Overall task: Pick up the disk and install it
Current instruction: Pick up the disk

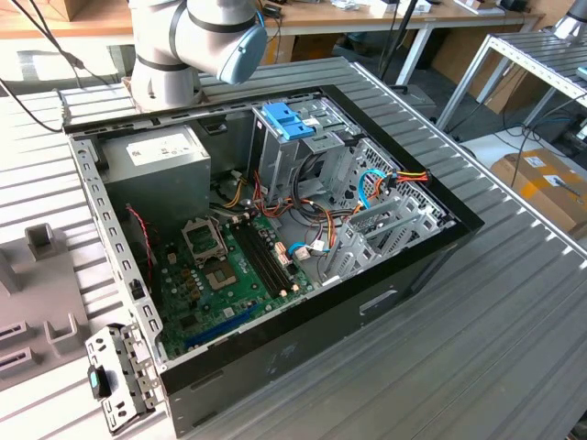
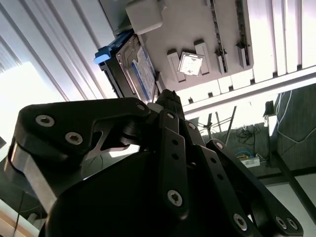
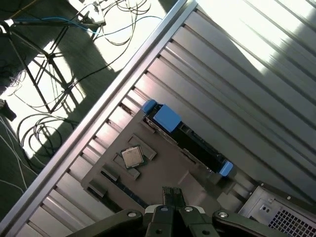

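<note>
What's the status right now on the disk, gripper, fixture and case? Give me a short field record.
disk: standing on edge at the side of the grey fixture plate, not yet picked up
gripper: over the plate, apart from the disk, fingers shut, holding nothing
also on plate: processor chip, lying flat
computer case: open, on its side on the slatted table
drive cage: pale blue tray on top

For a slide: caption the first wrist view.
Gripper hovers apart from the blue-railed disk, standing on edge against a grey fixture on the slatted table.
</note>
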Controlling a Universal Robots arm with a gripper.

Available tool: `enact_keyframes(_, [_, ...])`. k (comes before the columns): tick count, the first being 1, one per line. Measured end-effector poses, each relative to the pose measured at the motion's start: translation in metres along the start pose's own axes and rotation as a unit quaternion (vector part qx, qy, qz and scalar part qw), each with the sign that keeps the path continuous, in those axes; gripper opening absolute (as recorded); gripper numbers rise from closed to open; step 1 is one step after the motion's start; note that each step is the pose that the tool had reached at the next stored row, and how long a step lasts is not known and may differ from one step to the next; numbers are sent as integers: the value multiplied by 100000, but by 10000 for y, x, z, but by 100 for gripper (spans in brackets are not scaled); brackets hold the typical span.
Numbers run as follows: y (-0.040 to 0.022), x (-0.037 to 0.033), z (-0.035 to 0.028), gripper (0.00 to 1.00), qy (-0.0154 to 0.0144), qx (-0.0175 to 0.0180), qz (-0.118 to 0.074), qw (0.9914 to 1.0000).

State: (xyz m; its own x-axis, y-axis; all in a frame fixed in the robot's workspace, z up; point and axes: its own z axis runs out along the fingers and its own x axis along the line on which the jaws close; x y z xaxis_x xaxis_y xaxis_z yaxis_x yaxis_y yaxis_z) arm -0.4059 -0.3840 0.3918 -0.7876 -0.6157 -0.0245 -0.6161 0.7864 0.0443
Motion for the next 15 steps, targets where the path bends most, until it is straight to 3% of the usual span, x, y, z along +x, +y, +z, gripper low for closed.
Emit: enact_keyframes(15, [0,0,0,11,148,-83,-3313,99945])
